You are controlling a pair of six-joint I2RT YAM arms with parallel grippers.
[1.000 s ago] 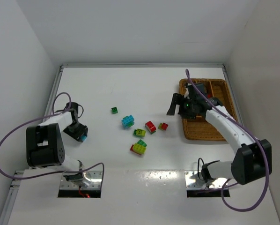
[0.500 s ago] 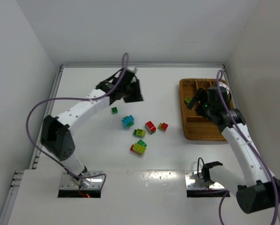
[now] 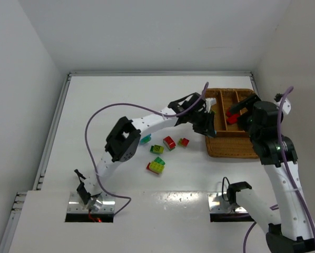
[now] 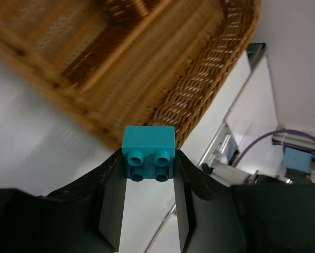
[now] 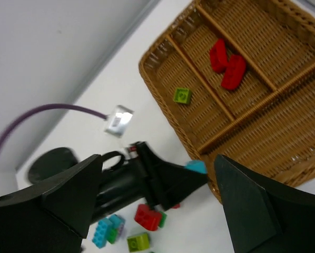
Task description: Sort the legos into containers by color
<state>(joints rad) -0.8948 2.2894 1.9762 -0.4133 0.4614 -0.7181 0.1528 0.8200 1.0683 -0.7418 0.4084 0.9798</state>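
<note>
White tabletop (image 3: 120, 100) lies beneath both arms. The left gripper (image 4: 148, 158) is clamped on a cyan brick (image 4: 148, 145) and has swung across from the far left to the wicker tray (image 3: 226, 153), reaching its left rim, so a drop looks close. The right gripper (image 5: 157, 174) hangs wide open above the tray, which holds red bricks (image 5: 226, 63) and a green brick (image 5: 182, 95). Loose bricks (image 3: 163, 153) remain on the tabletop.

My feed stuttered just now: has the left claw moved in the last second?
Yes. The left claw, holding a cyan brick, has swung rightward from the table's left side to the wicker tray's left rim.
</note>
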